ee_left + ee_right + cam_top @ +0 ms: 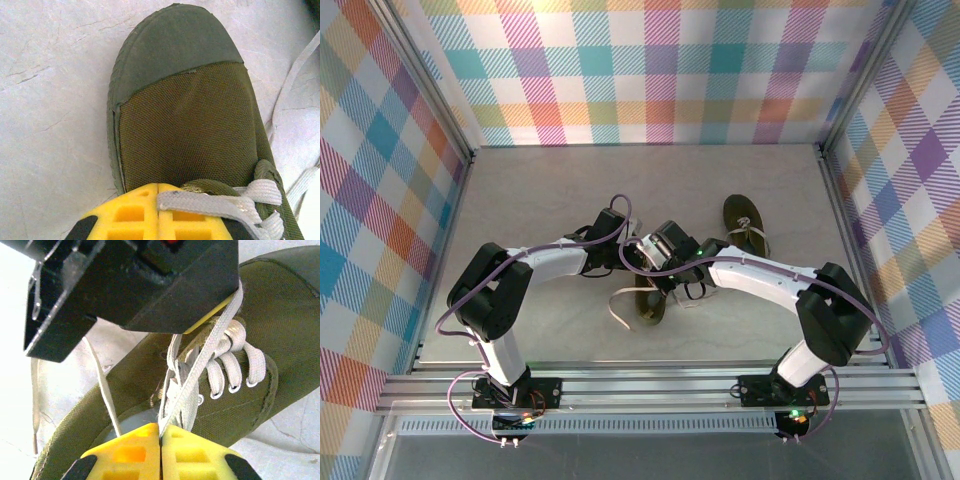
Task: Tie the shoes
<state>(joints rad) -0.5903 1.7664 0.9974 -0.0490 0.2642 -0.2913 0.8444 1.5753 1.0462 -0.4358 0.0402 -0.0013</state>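
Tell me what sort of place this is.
Probably a robot lab test cell: plaid walls enclose a pale table, with a left arm and right arm bolted to an aluminium rail.

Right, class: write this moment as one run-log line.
left claw: shut on lace | right claw: shut on lace, taut | shoe: upright on table | other shoe: untouched

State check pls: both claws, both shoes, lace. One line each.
left claw: shut on lace
right claw: shut on lace
lace: threaded through the eyelets, one strand taut between the claws, no bow
near shoe: sole down, not tied
far shoe: sole down, clear of both claws, laces look loose
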